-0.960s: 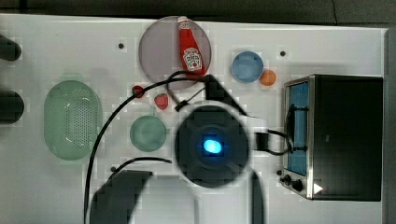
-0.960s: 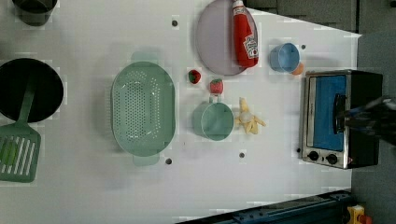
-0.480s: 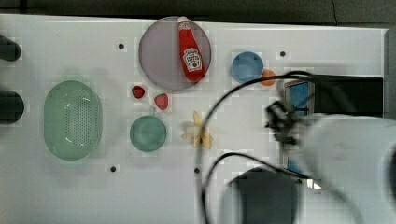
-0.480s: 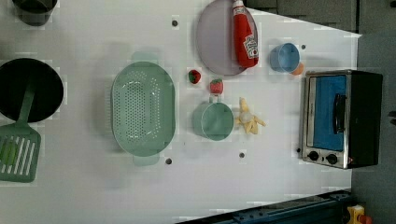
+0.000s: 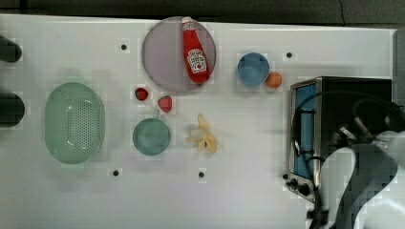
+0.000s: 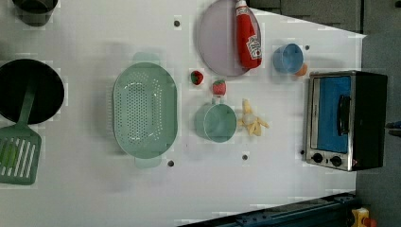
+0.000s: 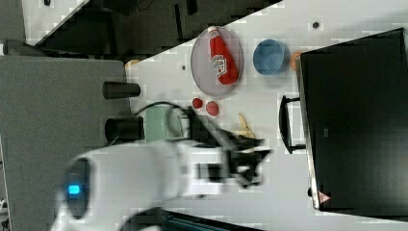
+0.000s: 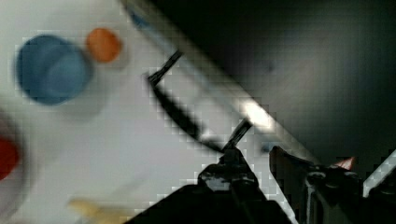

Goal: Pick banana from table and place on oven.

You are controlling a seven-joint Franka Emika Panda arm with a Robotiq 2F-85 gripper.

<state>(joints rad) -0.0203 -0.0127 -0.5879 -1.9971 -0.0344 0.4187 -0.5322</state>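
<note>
Here the small pale yellow banana with splayed peel lobes [image 5: 203, 138] lies flat on the white bench [image 5: 248, 200], just to the right of the round teal cup [image 5: 151, 136] in the top view and well apart from the boxy black toaster oven with its blue glass door [image 5: 363, 88] at the top view's right. Its long axis runs roughly from the far side of the bench to the near side, leaning a little. The slim single tip points toward the far side, where the red ketchup bottle [image 5: 195, 52] rests on a round grey-lilac plate [image 5: 165, 52]. The splayed lobes fan toward the near edge and slightly to the top view's right. Nothing touches the banana.

The white arm [image 5: 367, 181] hangs over the near end of the oven in the top view. In the wrist view the gripper [image 8: 257, 161] is above the bench just in front of the oven's door handle. Its dark fingers [image 8: 233, 170] stand a little apart, released, with nothing between them.

A small orange ball [image 5: 274, 79] sits just beside a blue bowl [image 5: 253, 69], near the oven's far corner.
</note>
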